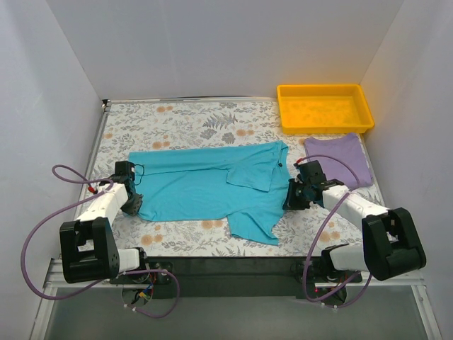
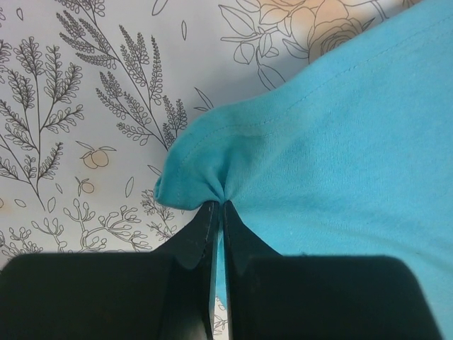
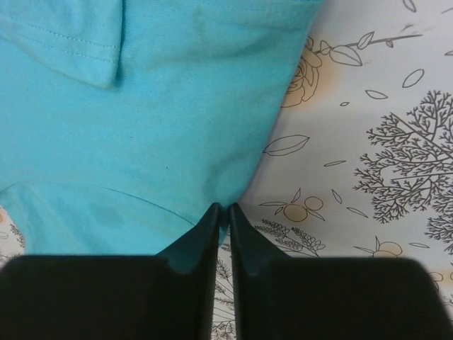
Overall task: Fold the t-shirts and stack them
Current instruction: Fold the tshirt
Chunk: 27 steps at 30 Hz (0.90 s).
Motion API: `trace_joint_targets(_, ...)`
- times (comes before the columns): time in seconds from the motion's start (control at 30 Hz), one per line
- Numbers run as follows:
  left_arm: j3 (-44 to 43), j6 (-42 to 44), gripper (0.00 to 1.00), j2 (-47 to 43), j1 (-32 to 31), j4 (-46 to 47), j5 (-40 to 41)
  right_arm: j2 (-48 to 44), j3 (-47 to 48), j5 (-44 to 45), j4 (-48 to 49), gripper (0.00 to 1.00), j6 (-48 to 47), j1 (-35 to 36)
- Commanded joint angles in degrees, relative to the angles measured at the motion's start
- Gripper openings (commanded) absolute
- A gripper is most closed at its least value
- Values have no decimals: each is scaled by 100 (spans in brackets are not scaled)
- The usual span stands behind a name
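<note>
The teal t-shirt (image 1: 212, 185) lies spread sideways across the middle of the table, one sleeve folded over near its right end. My left gripper (image 1: 133, 203) is shut on the shirt's lower left corner; the left wrist view shows the cloth (image 2: 318, 156) bunched between its tips (image 2: 218, 205). My right gripper (image 1: 292, 198) is shut on the shirt's right edge; the right wrist view shows the cloth (image 3: 141, 127) pinched at its tips (image 3: 224, 207). The lavender t-shirt (image 1: 340, 157) lies folded at the right, beyond the right gripper.
A yellow plastic tray (image 1: 324, 108) stands at the back right corner. The table has a floral cover (image 1: 184, 120). White walls close in on the left, back and right. Purple cables loop beside both arm bases.
</note>
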<state>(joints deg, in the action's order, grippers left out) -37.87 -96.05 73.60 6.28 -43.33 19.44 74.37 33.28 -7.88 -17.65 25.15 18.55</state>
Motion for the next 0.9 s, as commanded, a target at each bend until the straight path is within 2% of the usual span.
trace_joint_targets(0.0,-71,-10,3,-83,40,-149,86,69,-32,58,77,12,-27,-70)
trace_joint_targets(0.03,-115,-2,1,-57,48,-193,112,69,3,50,34,2,-36,-114)
trace_joint_targets(0.37,-1135,473,0,189,57,-624,534,69,1119,67,-757,1,-413,-624)
trace_joint_targets(0.6,-1486,693,0,479,57,-510,464,639,2033,-21,-1214,1,-651,-791)
trace_joint_targets(0.87,-1917,912,0,1243,57,-246,323,1351,2991,-143,-1522,1,-845,-800)
